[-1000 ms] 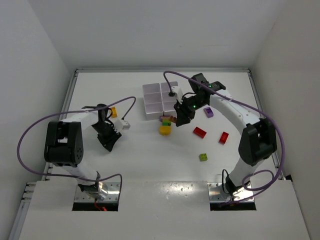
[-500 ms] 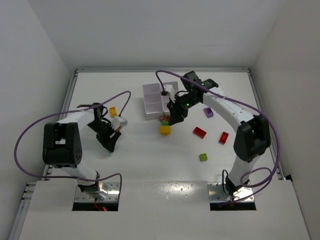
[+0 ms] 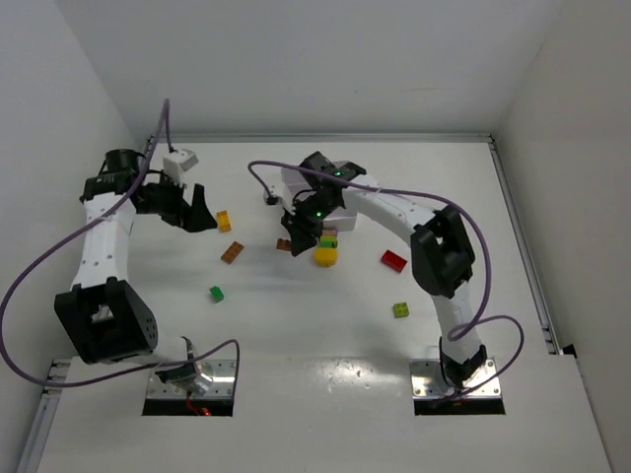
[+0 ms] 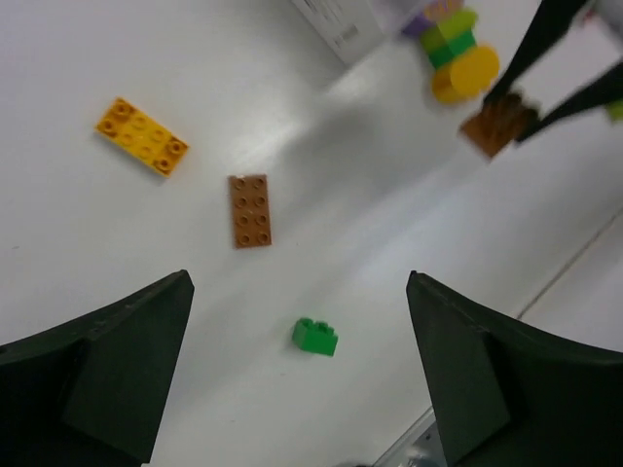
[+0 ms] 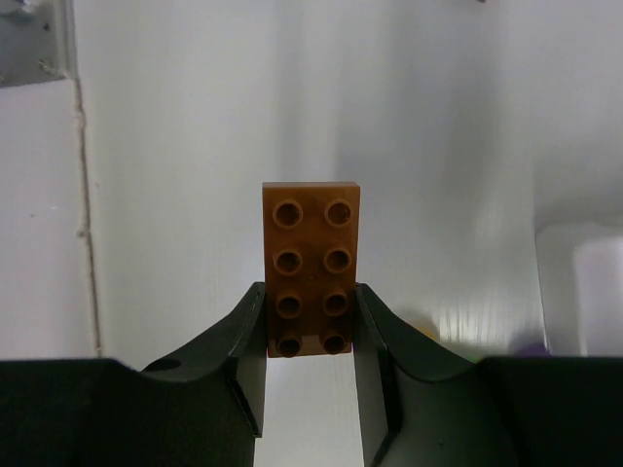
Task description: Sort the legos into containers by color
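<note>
Left gripper [image 3: 195, 209] hangs well left of the white tray [image 4: 336, 15], jaws spread wide and empty. Between it and the tray, a yellow brick [image 4: 142, 136], a brown brick [image 4: 251, 210] and a green brick [image 4: 314, 336] lie on the tabletop. At the tray's near-left corner the right gripper [image 5: 310, 326] has its jaws pinched on a second brown brick [image 5: 311, 248] (studs facing its wrist camera), beside a yellow-based clump [image 3: 325, 254]. A red brick [image 3: 393, 260] lies off the tray's near-right corner.

The left jaws stood spread, a yellow brick [image 3: 224, 221] just beyond their tips. The right jaws pinched a brown brick [image 3: 284, 244]; a yellow-and-green clump [image 3: 325, 254] sat just beside them, and a brown plate [image 3: 232, 252] lay between both pairs on the bench [image 3: 296, 325].
</note>
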`<state>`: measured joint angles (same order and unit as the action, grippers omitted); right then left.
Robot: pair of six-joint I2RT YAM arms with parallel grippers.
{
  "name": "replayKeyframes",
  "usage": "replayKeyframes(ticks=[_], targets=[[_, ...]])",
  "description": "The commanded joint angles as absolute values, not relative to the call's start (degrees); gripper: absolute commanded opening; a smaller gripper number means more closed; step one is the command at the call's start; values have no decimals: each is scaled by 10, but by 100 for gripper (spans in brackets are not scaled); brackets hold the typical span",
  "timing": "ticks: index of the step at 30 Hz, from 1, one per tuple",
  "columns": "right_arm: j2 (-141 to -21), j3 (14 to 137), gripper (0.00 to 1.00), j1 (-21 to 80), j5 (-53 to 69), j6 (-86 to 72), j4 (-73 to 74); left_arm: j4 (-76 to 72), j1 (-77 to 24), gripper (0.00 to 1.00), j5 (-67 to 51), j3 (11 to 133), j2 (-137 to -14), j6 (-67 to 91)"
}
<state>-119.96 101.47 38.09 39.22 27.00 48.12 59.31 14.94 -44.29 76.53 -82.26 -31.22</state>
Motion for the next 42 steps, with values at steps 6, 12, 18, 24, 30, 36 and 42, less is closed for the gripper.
replayKeyframes(ticks=[6, 12, 18, 24, 30, 36, 42], targets=[[-1343, 1164, 0, 437, 320, 219, 403, 515, 277, 100, -534, 766, -846, -51], [-1426, 1230, 0, 453, 258, 156, 367, 449, 305, 100, -556, 745, -798, -33], [-1469, 1259, 4, 473, 234, 139, 346, 453, 305, 100, -567, 721, -792, -63], [-1491, 1288, 16, 492, 239, 139, 341, 453, 305, 100, -580, 715, -797, -69], [-1491, 1288, 53, 503, 245, 139, 341, 453, 305, 100, -585, 710, -797, -80], [-1435, 1254, 77, 498, 241, 127, 341, 446, 290, 100, -591, 710, -803, -98], [-1299, 1192, 79, 466, 182, 108, 336, 404, 216, 100, -555, 700, -792, -104]])
